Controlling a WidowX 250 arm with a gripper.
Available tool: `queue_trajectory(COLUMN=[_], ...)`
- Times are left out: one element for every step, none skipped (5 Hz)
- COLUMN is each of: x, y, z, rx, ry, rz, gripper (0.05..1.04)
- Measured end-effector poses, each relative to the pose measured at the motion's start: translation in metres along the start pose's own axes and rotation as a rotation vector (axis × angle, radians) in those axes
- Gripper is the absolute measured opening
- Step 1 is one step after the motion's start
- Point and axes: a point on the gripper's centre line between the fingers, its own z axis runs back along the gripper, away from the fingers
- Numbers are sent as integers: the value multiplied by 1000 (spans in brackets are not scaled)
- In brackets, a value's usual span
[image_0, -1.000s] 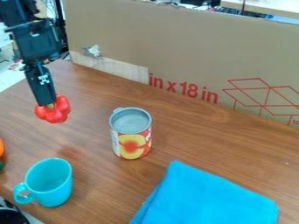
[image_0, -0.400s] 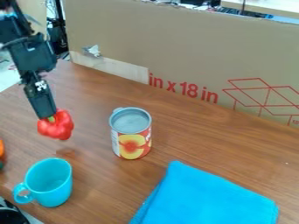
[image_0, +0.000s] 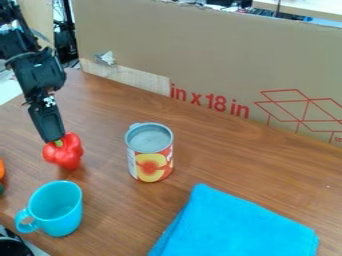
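The black two-finger gripper (image_0: 56, 140) is clenched on the green stem (image_0: 59, 143) of a glossy, lobed red bell pepper (image_0: 66, 155). The pepper is located at left, beyond the turquoise mug (image_0: 57, 210); it is in contact with the brown wood-grain table (image_0: 267, 167). The silver-topped cylindrical can (image_0: 150, 160), right of the pepper and apart from it, bears a fruit-picture label (image_0: 152, 167). Red lettering (image_0: 208, 101) and box outlines mark the upright brown cardboard panel (image_0: 200, 50). The mug sits near the table's lower-left edge; the folded blue cloth (image_0: 234, 225) lies at lower right.

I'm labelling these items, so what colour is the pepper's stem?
The stem of the red pepper is green, seen best in the camera view.
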Motion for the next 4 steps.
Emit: queue_trajectory(x=[3,8,12,21], y=[-1,2,6,7], z=[0,3,9,17], rx=[-9,-19,-7,-23], ry=[-10,-20,-28,-53], rz=[22,29,50,57], gripper=[93,115,306,608])
